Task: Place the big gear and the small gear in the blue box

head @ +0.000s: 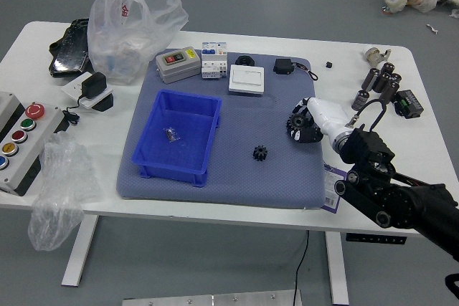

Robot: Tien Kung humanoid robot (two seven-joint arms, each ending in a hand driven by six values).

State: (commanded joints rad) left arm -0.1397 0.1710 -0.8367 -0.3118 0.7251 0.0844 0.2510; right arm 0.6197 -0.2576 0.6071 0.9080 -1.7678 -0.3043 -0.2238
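Across the white tabletop (110, 141), on a blue-gray mat (244, 180), the blue box (204, 170) sits left of center with its open top facing up. Its longer sides run from the near edge toward the far one, the far end leaning to the right, so it stands at a slant. It is a plain, deep blue, straight-walled tray, with a crumpled clear packet (171, 134) on its floor. The right hand (326, 116), black with a white back, reaches in from the right and points left and down at the mat's right part; whether it is clenched, released or gripping cannot be told. Right at its tip is the big gear (296, 122), dark and toothed, partly covered by the hand; being round it has no long axis, and its exact tilt is hard to read. Smaller, the small gear (259, 153) lies on the mat between the box and the big gear, nearer the robot than the latter and apart from both. It too is round, with no long axis, and rests flat, face up: matte black, with chunky teeth pointing outward all around its rim.
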